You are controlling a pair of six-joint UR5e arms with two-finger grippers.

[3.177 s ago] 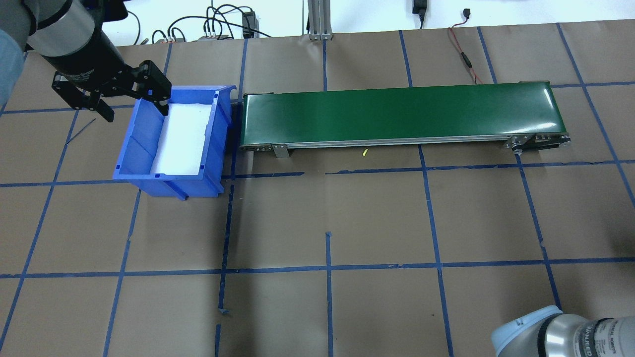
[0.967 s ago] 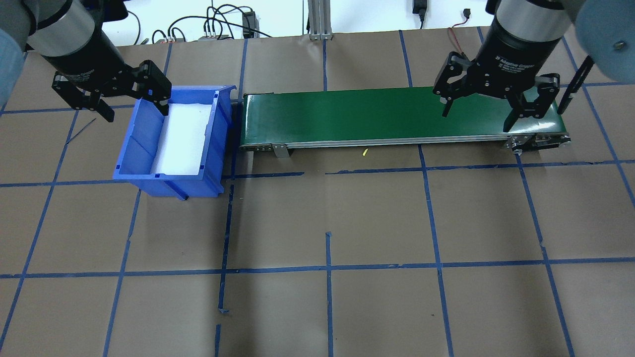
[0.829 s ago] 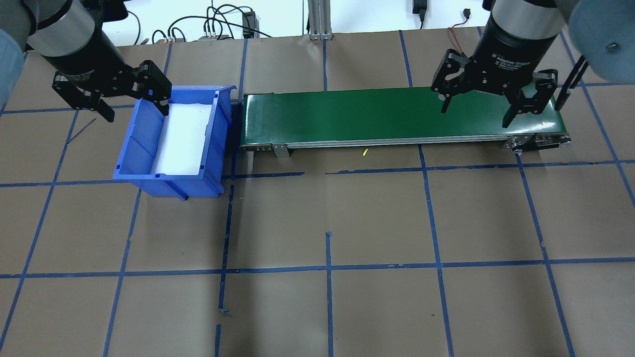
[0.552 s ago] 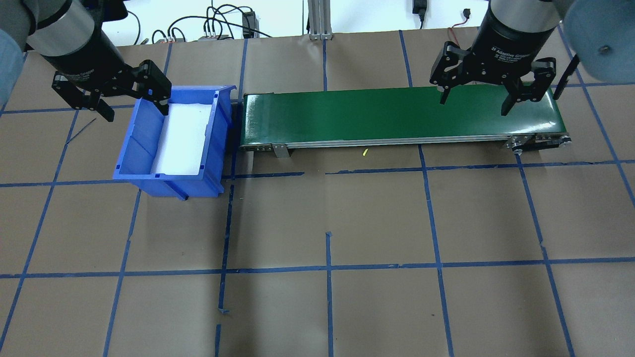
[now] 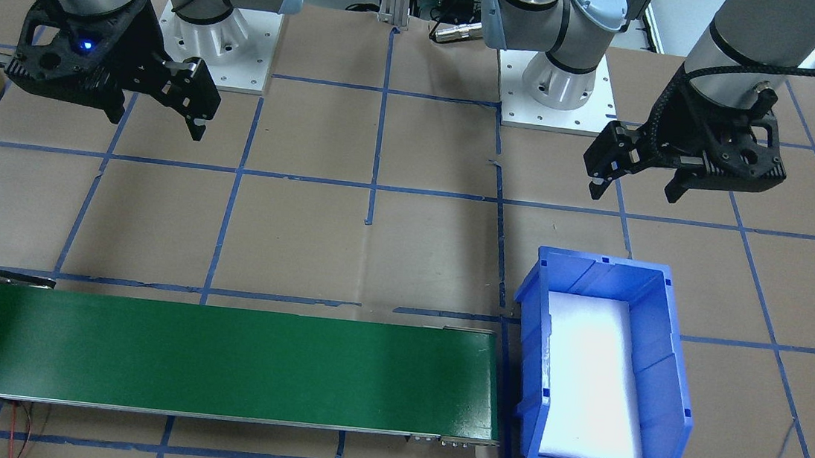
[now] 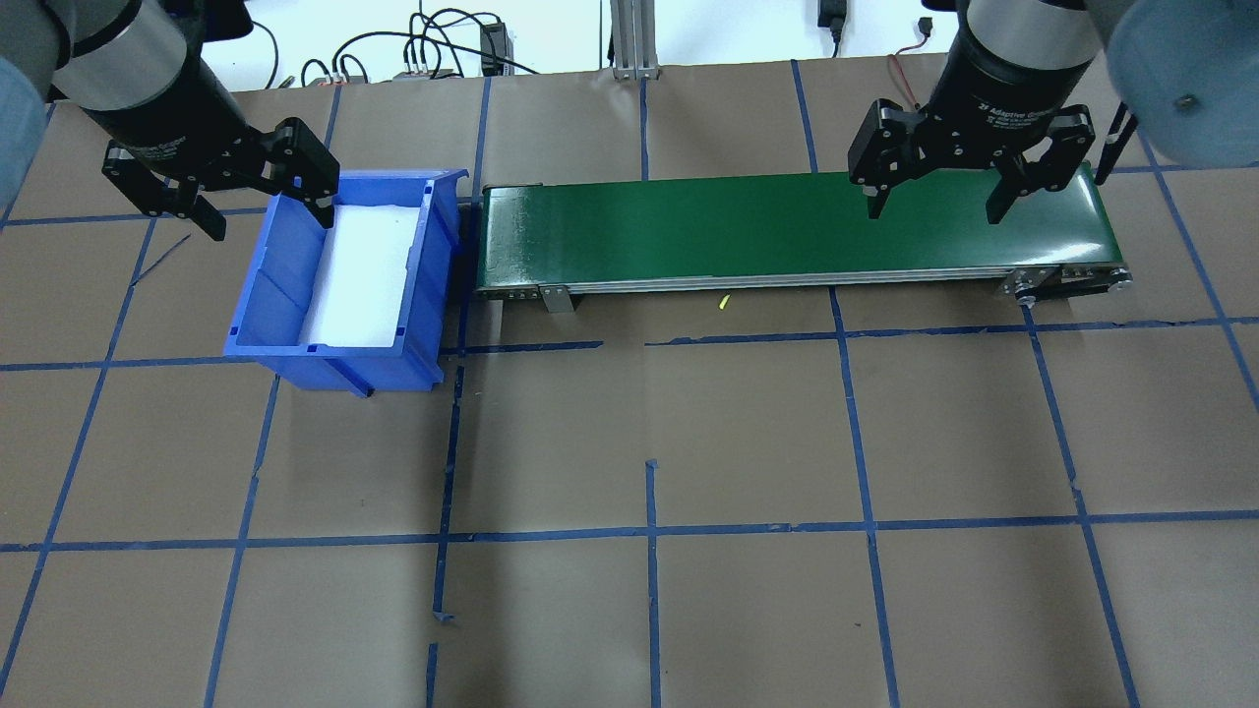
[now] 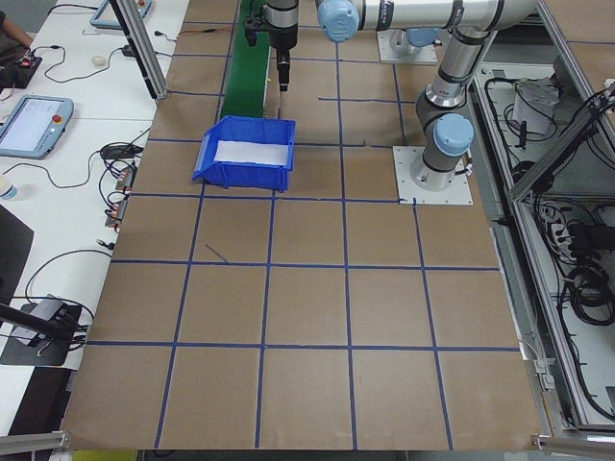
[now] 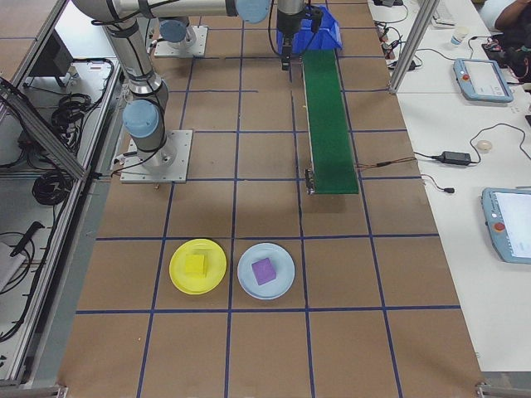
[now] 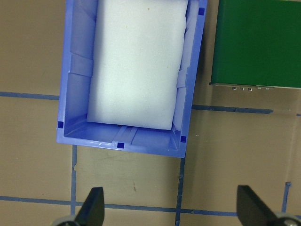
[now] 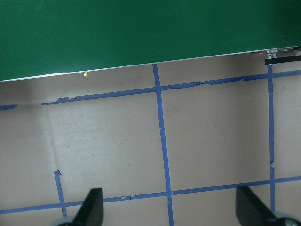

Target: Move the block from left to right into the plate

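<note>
**Both my grippers hang open; a block already sits in the yellow plate**

The yellow plate (image 8: pixel 197 266) lies on the table on my right side, well apart from the green belt (image 6: pixel 797 228), and a yellow block (image 8: pixel 195 265) rests in its middle. Just beside it is a pale blue plate (image 8: pixel 265 271) with a purple block (image 8: pixel 264 270) on it. My right gripper (image 6: pixel 934 200) hovers above the bare table in front of the belt, fingers spread wide with nothing between them. My left gripper (image 6: pixel 266 218) hangs near the front rim of the blue bin (image 6: pixel 285 349), also spread and holding nothing. The bin stands off the belt's left end, with a white foam pad (image 6: pixel 359 278) on its floor.
</note>
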